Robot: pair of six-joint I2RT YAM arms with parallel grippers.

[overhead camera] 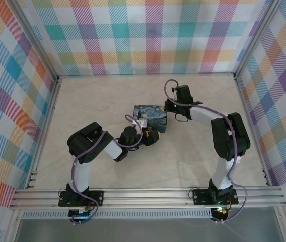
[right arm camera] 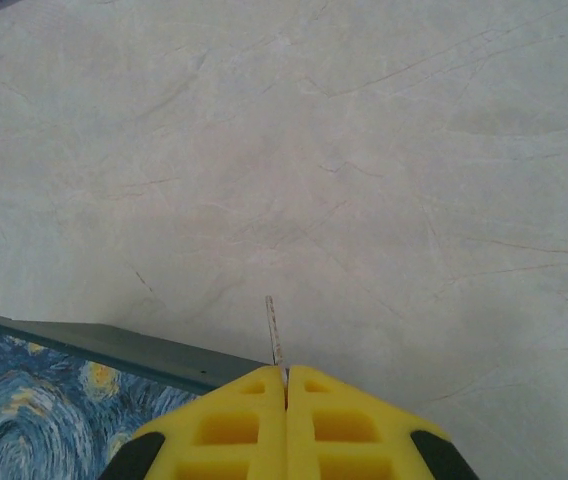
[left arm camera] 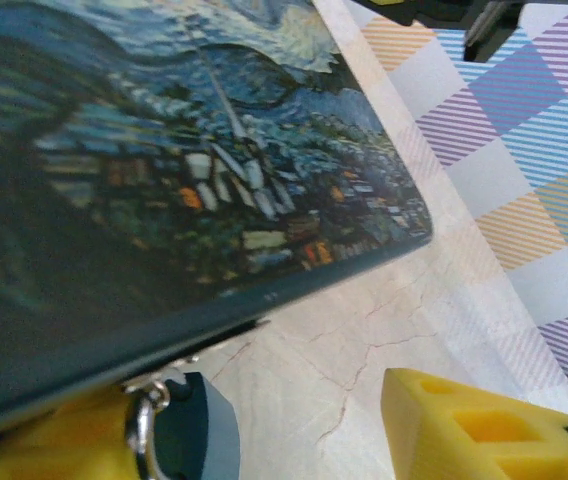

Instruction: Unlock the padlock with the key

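Note:
The key (right arm camera: 274, 328) is a thin silvery blade that sticks out from between the yellow fingers of my right gripper (right arm camera: 285, 372), which is shut on it. That gripper (overhead camera: 175, 108) hovers at the right edge of the dark blue swirl-printed tin (overhead camera: 150, 117). A small blue-grey body with a silver loop, apparently the padlock (left arm camera: 186, 432), lies by the tin's (left arm camera: 164, 180) near edge. It rests against the left finger of my left gripper (left arm camera: 294, 420). The jaws stand apart, with bare table between the padlock and the right finger (left arm camera: 484, 425).
The tin (right arm camera: 24, 420) lies mid-table on the pale marbled top (overhead camera: 108, 96). Checked fabric walls (overhead camera: 143, 35) close in the back and both sides. Open table lies behind and to the right of the tin.

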